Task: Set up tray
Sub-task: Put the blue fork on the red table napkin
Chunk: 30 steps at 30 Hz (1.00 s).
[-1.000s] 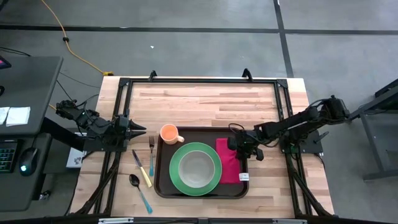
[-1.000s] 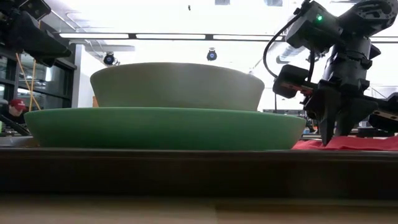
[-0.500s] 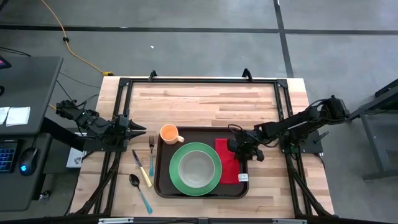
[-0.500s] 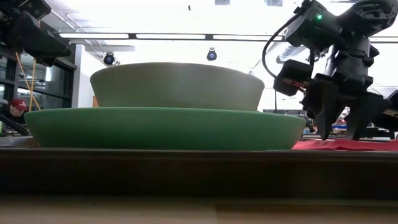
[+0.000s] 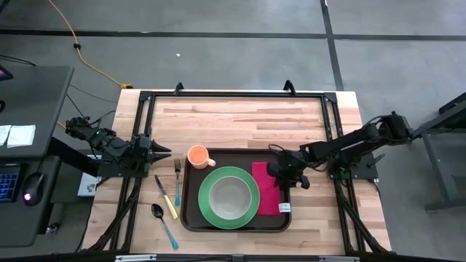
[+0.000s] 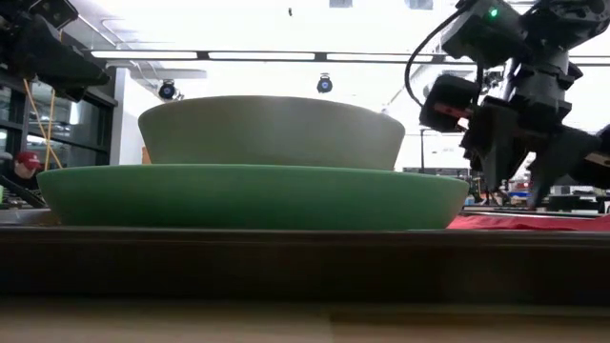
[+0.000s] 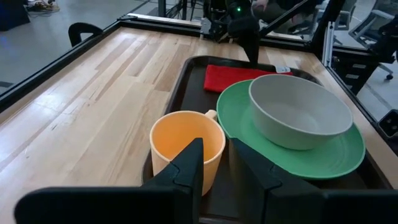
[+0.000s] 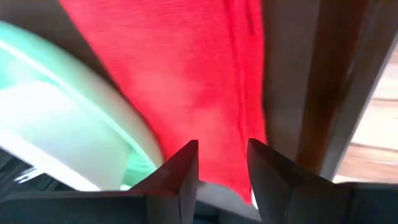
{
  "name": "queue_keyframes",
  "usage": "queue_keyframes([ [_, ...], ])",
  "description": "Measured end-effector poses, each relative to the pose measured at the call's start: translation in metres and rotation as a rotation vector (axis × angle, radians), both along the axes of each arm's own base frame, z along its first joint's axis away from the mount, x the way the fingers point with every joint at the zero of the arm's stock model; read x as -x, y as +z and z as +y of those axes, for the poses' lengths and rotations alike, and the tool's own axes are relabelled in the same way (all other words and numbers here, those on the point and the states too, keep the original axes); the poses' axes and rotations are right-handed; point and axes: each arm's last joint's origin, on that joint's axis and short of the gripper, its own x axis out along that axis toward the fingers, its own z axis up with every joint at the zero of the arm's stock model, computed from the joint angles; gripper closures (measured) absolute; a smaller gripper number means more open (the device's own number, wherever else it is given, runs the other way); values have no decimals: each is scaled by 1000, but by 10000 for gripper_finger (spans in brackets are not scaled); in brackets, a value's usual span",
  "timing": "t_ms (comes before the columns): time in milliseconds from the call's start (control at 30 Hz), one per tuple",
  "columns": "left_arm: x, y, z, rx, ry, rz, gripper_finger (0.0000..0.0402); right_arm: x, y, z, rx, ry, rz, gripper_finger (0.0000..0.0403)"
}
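Note:
The dark brown tray (image 5: 188, 212) lies near the table's front edge. On it stand a green plate (image 5: 207, 208) with a grey bowl (image 5: 229, 195) in it and an orange cup (image 5: 197, 156) at the far left corner. A red napkin (image 5: 268, 191) lies flat on the tray to the right of the plate. My right gripper (image 6: 518, 198) hangs open just above the napkin's right edge, fingers pointing slantwise down. My left gripper (image 5: 167, 151) waits at the table's left side, slightly open and holding nothing, pointing at the cup (image 7: 186, 146).
A fork (image 5: 177, 182), a knife (image 5: 166, 198) and a spoon (image 5: 162, 222) lie on the wood left of the tray. A black frame (image 5: 233, 94) runs around the table top. The far half of the table is bare wood.
My right gripper has opened and let go of the red napkin's right edge, then risen a little above it. The napkin stays flat on the tray beside the plate.

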Motion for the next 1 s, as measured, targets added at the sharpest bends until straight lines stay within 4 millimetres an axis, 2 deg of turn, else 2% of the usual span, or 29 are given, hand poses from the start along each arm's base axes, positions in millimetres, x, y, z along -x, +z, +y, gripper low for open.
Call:
queue_keyframes([
  [400,-1,4,-1,21,-4,-37,293,8,30,-3,41,-38,-157,289],
  [667,-1,5,-1,59,5,-52,293,14,48,-7,142,-80,-280,289],
  [1000,-5,9,-3,92,6,-83,293,19,61,-12,321,-116,-393,289],
])
